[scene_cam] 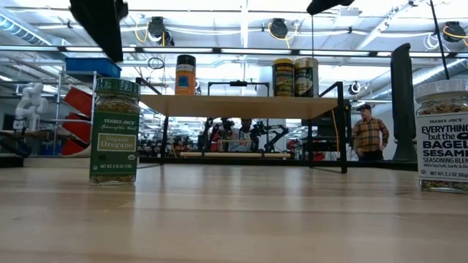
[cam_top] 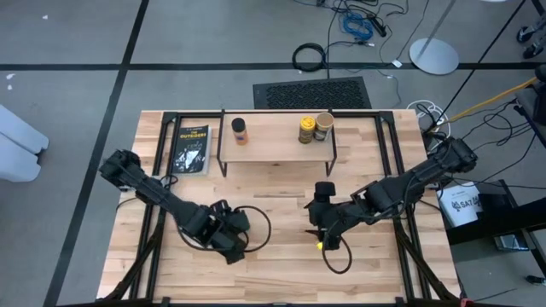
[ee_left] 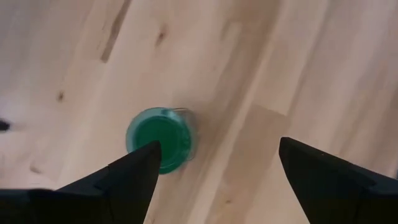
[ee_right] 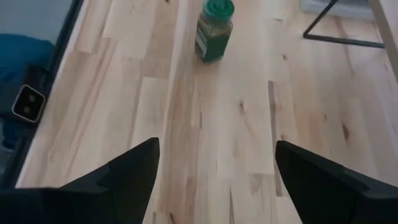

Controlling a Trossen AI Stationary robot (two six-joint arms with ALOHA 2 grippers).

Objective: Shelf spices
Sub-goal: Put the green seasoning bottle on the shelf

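Glass oregano jar [ee_left: 160, 138] with green lid stands upright on the table [cam_top: 281, 256], directly below the left gripper [ee_left: 214, 165], whose fingers are spread wide. Expect it rigid, light, smooth-walled and breakable; grip the body below the lid. Right gripper [ee_right: 214, 162], also wide, hovers nearby. Three jars occupy the shelf [cam_top: 273, 145].

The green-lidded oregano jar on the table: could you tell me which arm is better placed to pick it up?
Probably the left. Its open pincer hovers right above the green-lidded jar, which sits near one finger, while the right pincer sees that jar farther off.
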